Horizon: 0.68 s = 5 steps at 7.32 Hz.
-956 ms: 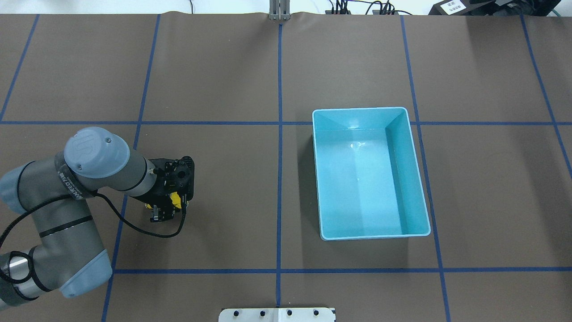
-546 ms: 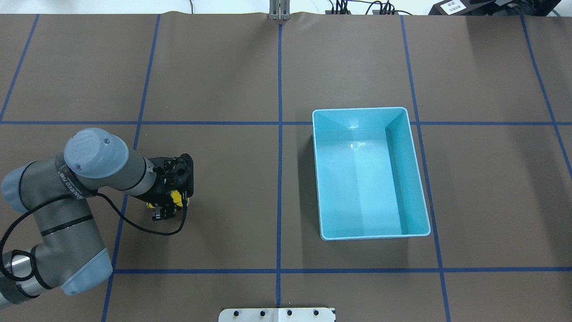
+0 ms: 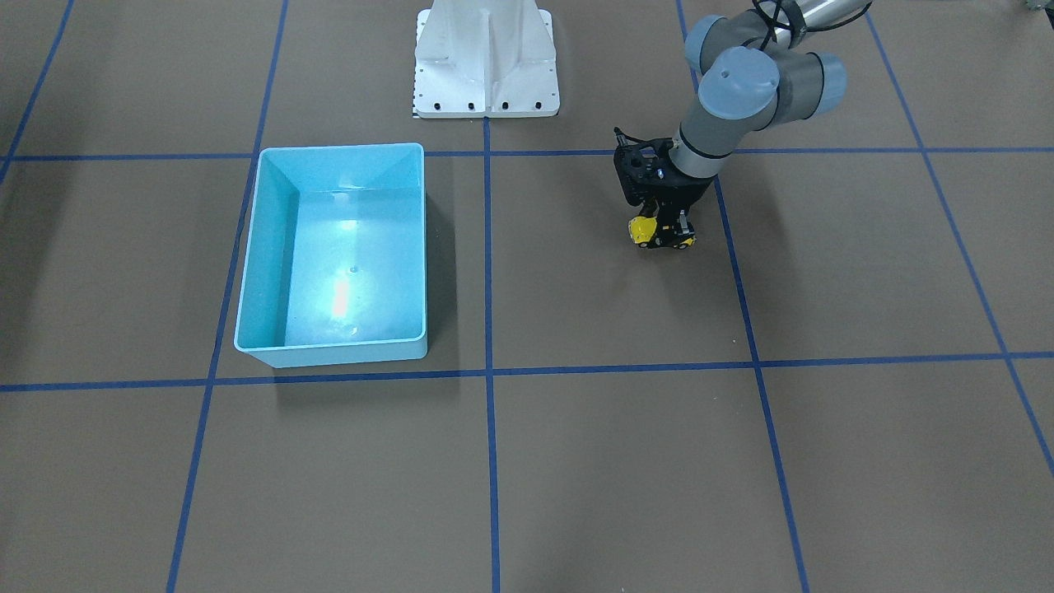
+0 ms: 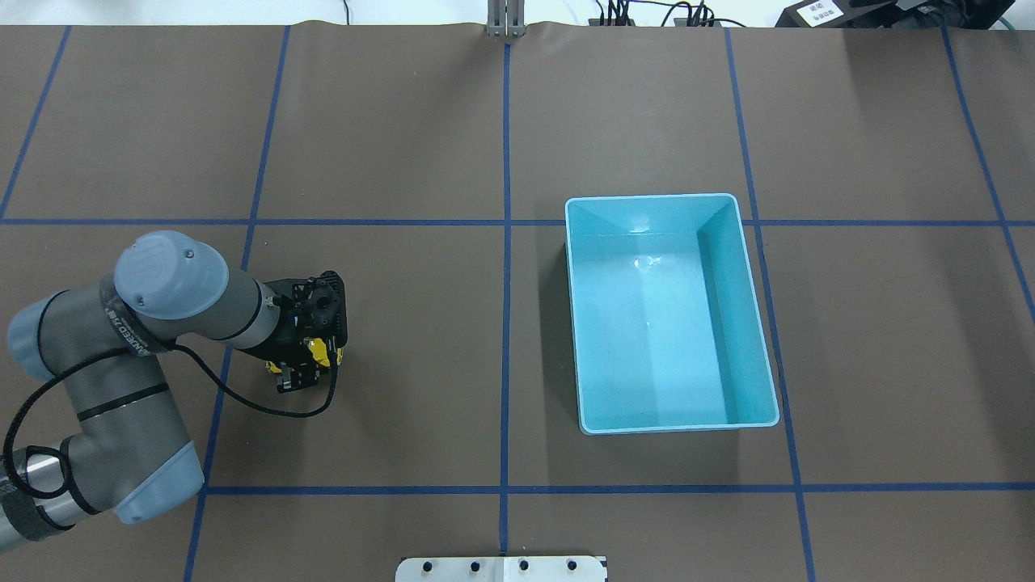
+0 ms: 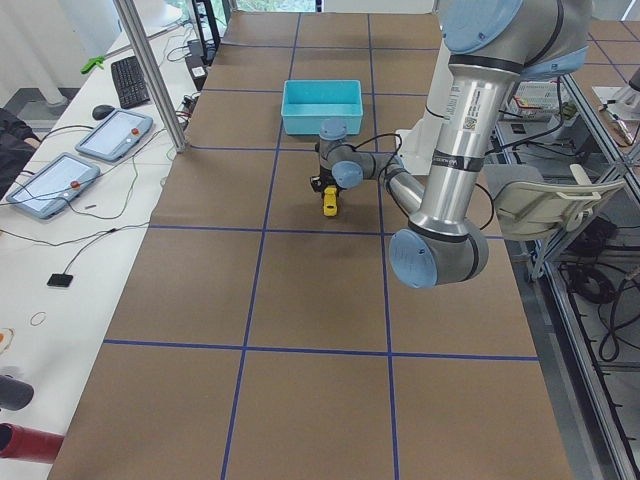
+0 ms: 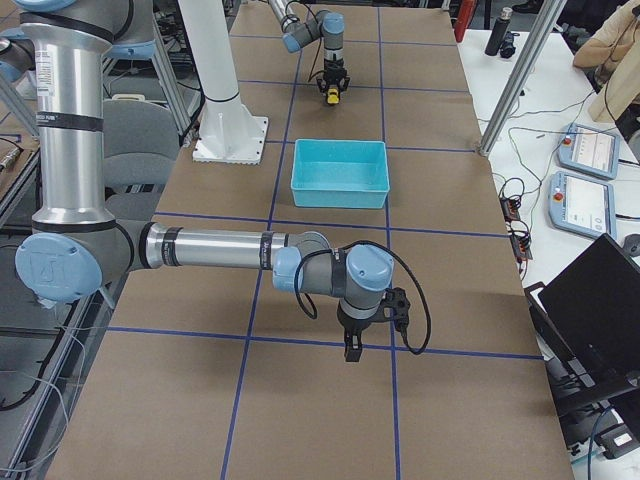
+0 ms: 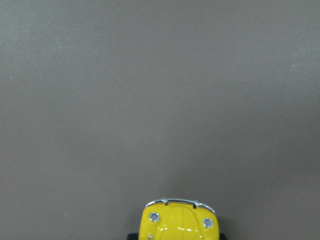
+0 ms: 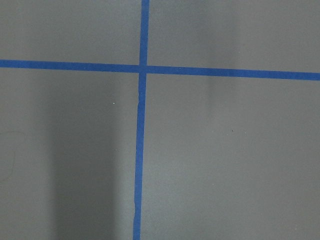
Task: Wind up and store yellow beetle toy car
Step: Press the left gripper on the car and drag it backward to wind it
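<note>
The yellow beetle toy car (image 3: pixel 643 230) sits low on the brown table, on my left side. My left gripper (image 3: pixel 663 235) is shut on it from above, with black fingers on both flanks. From overhead only a yellow patch of the car (image 4: pixel 321 348) shows under the left gripper (image 4: pixel 311 365). In the left wrist view the car's glossy hood (image 7: pixel 179 222) fills the bottom edge, over bare table. My right gripper (image 6: pixel 350 350) appears clearly only in the exterior right view, pointing down near the table, and I cannot tell its state. The light-blue bin (image 4: pixel 647 199) stands empty right of centre.
Blue tape lines grid the brown table cover. The white robot base plate (image 3: pixel 486 58) sits at the near middle edge. Tablets (image 5: pixel 110 135) and a keyboard lie on a side table past the far edge, and a laptop (image 6: pixel 600 300) sits there too.
My left gripper, with the car in it, has slid a short way away from the robot base and slightly to the left. The bin has not moved.
</note>
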Motion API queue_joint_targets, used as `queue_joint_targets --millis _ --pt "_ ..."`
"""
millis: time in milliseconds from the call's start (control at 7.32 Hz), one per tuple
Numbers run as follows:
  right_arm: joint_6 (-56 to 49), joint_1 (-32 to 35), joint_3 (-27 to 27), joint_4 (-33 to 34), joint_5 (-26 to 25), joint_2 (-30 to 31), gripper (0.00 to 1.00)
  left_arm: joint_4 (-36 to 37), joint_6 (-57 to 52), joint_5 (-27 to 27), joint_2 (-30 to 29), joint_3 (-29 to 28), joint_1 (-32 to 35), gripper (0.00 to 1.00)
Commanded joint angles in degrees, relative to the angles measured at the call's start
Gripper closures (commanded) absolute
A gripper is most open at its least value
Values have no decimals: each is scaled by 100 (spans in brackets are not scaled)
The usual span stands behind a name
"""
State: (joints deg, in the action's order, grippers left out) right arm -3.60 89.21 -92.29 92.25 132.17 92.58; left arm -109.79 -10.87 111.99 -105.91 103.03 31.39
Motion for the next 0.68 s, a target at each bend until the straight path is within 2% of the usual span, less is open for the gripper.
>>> queue_joint_targets --millis 0,410,546 --pt "8 0 97 -31 -16 101 0 -25 -20 7 1 -46 -1 79" --pt "34 0 132 -66 -68 23 0 -278 -21 15 219 -46 8 79" --pt "17 0 133 -319 -104 49 0 -323 -21 33 273 -46 8 79"
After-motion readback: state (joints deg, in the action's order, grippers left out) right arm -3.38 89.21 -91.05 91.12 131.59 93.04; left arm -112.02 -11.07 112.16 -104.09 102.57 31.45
